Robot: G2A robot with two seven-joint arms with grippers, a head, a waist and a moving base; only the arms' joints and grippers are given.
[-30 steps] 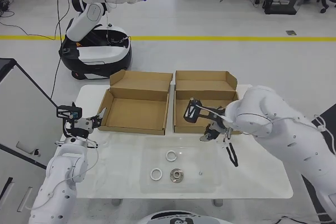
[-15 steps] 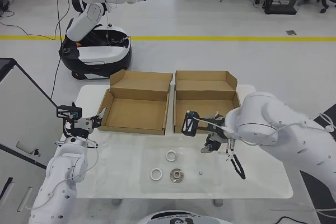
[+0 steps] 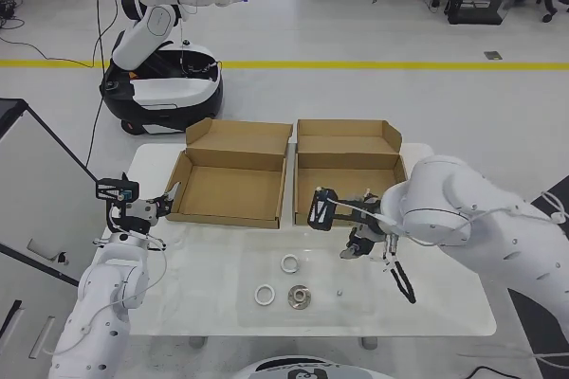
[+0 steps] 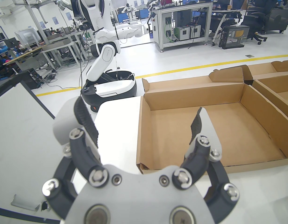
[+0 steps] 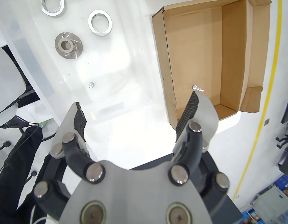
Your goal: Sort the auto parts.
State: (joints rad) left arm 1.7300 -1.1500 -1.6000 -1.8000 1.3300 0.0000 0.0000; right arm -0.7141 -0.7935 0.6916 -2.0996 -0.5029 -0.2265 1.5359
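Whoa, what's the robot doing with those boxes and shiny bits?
It is sorting metal parts into two cardboard boxes. One bolt lies in the right box; the left box is empty. A ring, a second ring, a round disc and a loose nut wait on the table. The right gripper hovers above the table by the right box, fingers open, holding nothing. The left gripper hangs open beside the left box.
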